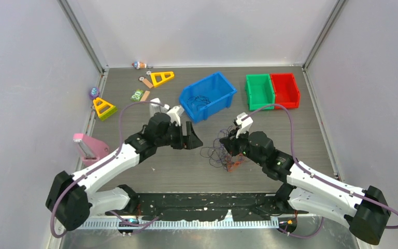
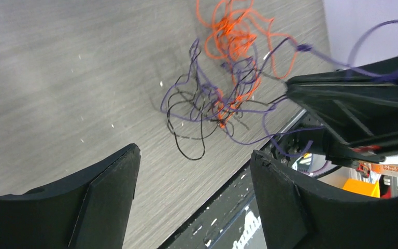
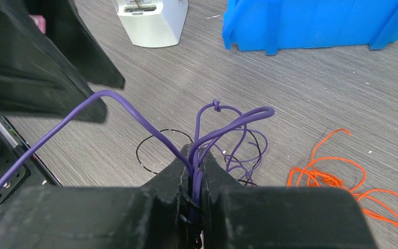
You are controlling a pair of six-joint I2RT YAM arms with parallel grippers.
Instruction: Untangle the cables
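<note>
Wiry, kinked cables point(image 2: 223, 98), seemingly knotted; matte grey woodgrain table point(image 2: 57, 78) beneath.

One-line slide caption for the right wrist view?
Right gripper shut on purple cables; orange cables lie loose on the table.

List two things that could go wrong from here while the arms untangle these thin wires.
1. The right gripper is shut on several purple strands at once; pulling may tighten the small knot.
2. Orange, black and purple wires are interlaced in the clump; the open left gripper may drag everything rather than one strand.
</note>
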